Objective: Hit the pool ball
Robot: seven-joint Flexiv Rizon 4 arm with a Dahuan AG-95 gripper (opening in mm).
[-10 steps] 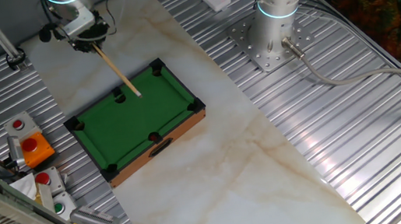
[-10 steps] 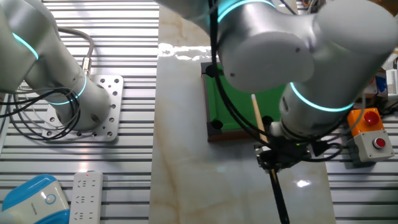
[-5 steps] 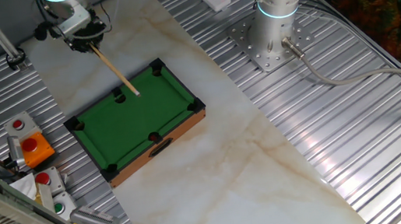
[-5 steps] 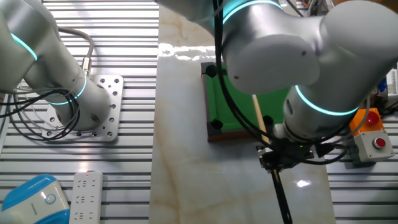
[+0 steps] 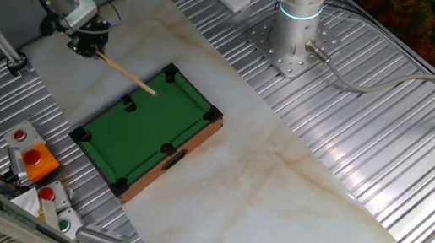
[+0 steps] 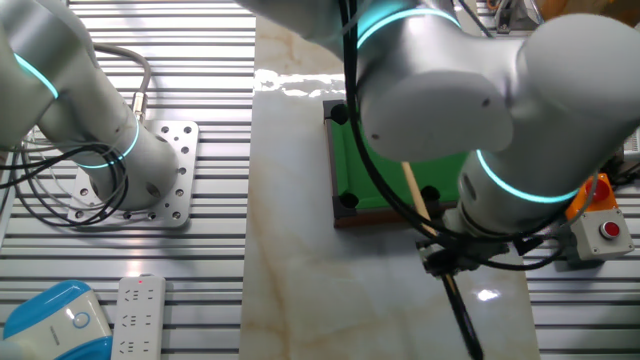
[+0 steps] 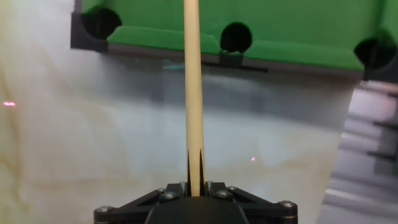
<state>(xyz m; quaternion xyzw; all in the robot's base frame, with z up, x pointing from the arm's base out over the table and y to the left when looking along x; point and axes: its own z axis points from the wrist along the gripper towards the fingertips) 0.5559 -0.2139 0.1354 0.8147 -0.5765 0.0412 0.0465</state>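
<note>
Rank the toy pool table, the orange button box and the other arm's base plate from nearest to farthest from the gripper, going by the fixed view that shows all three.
From the gripper:
1. Toy pool table, just below, under the cue's tip.
2. Orange button box, lower left.
3. Base plate, far right.

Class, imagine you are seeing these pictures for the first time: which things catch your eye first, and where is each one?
The toy pool table, bright green, sits on the pale marble strip mid-table. A wooden cue stick, clamped in the gripper at the far end, reaches over the felt. Red push-buttons stand at the left edge; no ball is visible.
</note>
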